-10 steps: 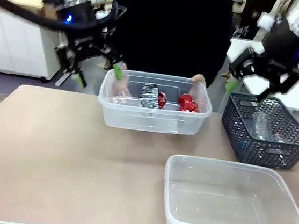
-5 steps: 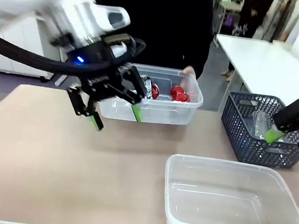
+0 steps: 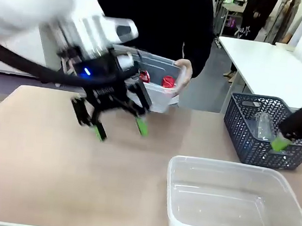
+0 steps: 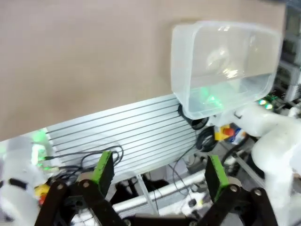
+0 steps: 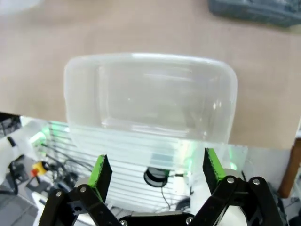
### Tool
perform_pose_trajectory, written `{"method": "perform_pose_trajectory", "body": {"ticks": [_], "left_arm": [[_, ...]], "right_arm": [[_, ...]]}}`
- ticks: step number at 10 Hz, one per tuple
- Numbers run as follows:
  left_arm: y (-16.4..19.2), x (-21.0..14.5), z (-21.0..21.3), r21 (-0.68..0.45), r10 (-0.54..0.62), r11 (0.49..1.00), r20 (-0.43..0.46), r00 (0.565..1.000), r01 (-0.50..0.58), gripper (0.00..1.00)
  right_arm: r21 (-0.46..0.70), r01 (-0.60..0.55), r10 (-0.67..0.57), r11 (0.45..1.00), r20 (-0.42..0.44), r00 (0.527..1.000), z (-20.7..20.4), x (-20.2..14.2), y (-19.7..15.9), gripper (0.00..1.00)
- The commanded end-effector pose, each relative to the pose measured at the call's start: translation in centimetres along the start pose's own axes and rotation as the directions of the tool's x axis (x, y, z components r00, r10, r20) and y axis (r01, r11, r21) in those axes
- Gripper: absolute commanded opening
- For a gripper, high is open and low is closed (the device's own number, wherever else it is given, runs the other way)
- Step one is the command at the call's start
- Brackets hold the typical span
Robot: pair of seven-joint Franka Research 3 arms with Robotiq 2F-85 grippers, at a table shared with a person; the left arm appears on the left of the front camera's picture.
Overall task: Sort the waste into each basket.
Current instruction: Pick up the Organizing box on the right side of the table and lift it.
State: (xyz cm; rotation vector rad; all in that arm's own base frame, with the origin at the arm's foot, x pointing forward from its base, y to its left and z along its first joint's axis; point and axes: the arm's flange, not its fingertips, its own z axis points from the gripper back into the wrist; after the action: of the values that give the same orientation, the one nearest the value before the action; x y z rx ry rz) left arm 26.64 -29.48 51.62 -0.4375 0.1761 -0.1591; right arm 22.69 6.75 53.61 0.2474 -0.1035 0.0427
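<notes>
Both spread and empty, the left gripper (image 3: 120,130) is hovering close by the tilted tub (image 3: 156,94) of wrappers (image 3: 168,82) a hand (image 3: 182,75) is holding, risking a spill, the right gripper (image 3: 298,145) hanging beside the basket (image 3: 247,129) with a bottle (image 3: 264,126).

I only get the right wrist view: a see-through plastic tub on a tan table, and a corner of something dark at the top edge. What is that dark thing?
Observer: A dark slate-blue lattice plastic basket; the front view shows a see-through plastic bottle inside it.
Operator: Is this near tub the only clear one?
Observer: No. At the far side a person's hand holds a second see-through plastic tub, tilted, with red foil wrappers inside.
Operator: And the other arm?
Observer: Its left pincer hangs open and empty above the table, in front of that second tub.
</notes>
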Motion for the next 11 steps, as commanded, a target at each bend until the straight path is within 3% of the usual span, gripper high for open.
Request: {"method": "perform_pose_trajectory", "body": {"ticks": [1,4,5,6,7,9,10,11], "left_arm": [[-3.7,0.3,-7.6,0.072,-0.008,0.997,-0.056,0.998,0.012,1.0],[-8.8,1.0,-15.3,0.148,-0.04,0.988,-0.088,0.995,0.052,1.0],[-9.5,0.9,-16.5,0.145,-0.013,0.989,-0.094,0.996,0.026,1.0],[-9.0,1.4,-15.7,0.151,0.014,0.988,-0.112,0.994,0.003,1.0],[-8.5,-0.7,-16.8,0.123,-0.053,0.99,-0.115,0.992,0.067,1.0],[-8.5,-0.7,-16.8,0.123,-0.053,0.99,-0.115,0.992,0.067,1.0],[-9.0,0.4,-17.2,0.13,-0.037,0.99,-0.122,0.992,0.053,1.0],[-8.5,1.0,-18.2,0.142,0.009,0.99,-0.069,0.998,0.001,1.0]], "right_arm": [[-0.045,-0.002,-0.003,0.999,-0.112,0.994,-5.8,-4.0,-5.4,1.0],[-0.2,0.05,-0.112,0.978,-0.313,0.943,-14.8,-5.6,-8.5,1.0],[-0.305,0.085,-0.188,0.949,-0.328,0.926,-17.4,-5.5,-9.2,1.0],[-0.393,0.165,-0.261,0.905,-0.205,0.943,-18.5,-4.9,-9.6,1.0],[-0.211,0.076,-0.142,0.975,-0.318,0.937,-5.2,0.6,-6.3,1.0],[-0.211,0.076,-0.142,0.975,-0.318,0.937,-5.2,0.6,-6.3,1.0],[-0.275,0.093,-0.182,0.957,-0.314,0.932,-6.7,2.2,-6.8,1.0],[-0.278,0.065,-0.169,0.958,-0.368,0.914,-10.4,3.1,-6.8,1.0]]}}
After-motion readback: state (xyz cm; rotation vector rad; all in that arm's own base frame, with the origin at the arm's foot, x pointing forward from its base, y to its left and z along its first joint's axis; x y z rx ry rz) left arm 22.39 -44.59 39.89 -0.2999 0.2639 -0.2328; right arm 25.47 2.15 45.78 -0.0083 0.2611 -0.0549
